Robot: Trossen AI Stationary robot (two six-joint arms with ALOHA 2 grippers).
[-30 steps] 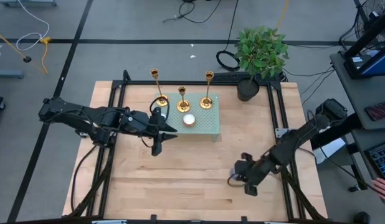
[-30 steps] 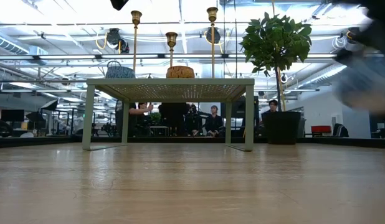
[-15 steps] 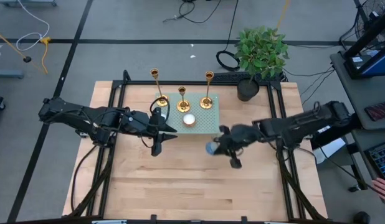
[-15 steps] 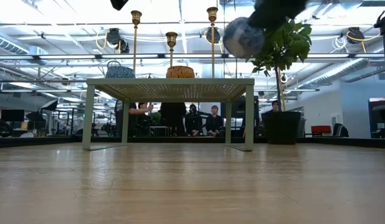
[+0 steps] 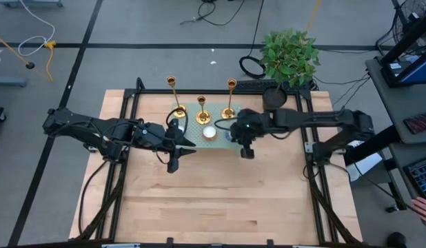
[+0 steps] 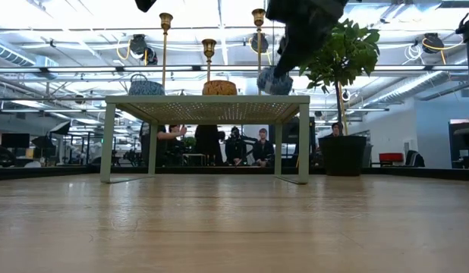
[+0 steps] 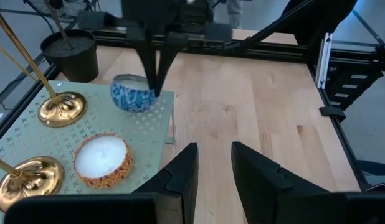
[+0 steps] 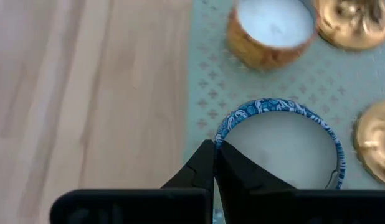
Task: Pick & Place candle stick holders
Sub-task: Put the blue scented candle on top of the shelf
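Jaws of the right gripper pinch the rim of a blue cup just over the stand's near right corner, w/ three gold holders upright right behind it, while left gripper, fingers apart, waits beside the stand's left edge.

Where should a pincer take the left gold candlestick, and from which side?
Probably by the thin upright stem of the left candlestick, above its flared base, coming level from the stand's left edge: that side is open, while the middle candlestick crowds its right.
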